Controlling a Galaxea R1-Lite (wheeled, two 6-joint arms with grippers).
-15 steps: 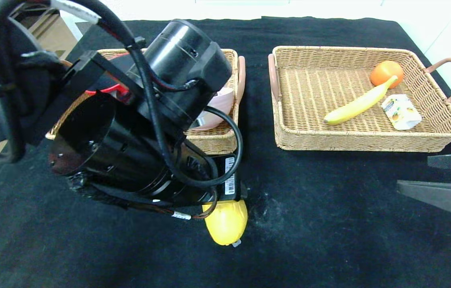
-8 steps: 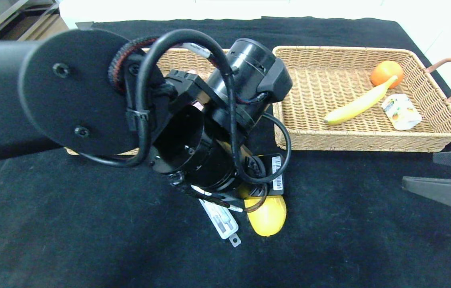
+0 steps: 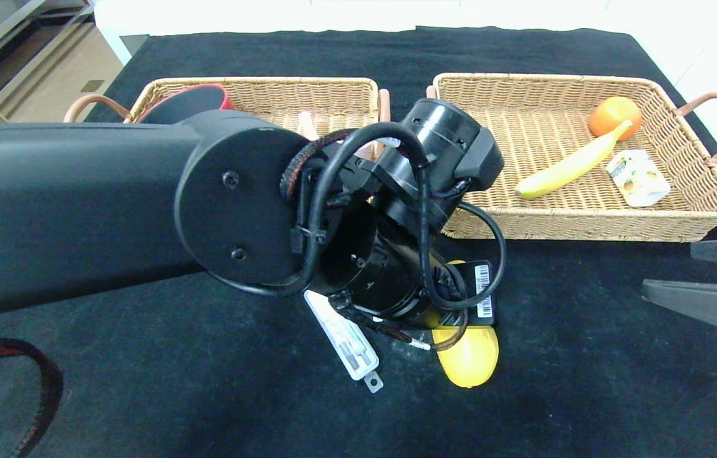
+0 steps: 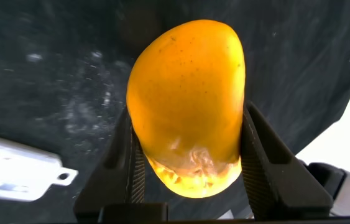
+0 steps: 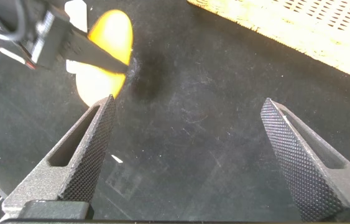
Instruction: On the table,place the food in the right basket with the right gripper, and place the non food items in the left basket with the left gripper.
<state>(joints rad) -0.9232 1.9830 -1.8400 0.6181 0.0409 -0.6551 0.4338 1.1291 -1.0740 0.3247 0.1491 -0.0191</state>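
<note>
Yellow mango [image 4: 187, 99] (glossy), black table [image 3: 587, 356], tan baskets [image 3: 587, 226].

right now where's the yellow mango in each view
Head view: the mango lies low and centre, half hidden under the left gripper.
Left wrist view: mango fills the centre, clamped between the jaws.
Right wrist view: mango far off.
Shared landmark: the white case.

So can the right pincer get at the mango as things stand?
Probably not yet: the left pincer is clamped on both sides of the mango, while the open right pincer hovers over bare table beside it.
</note>
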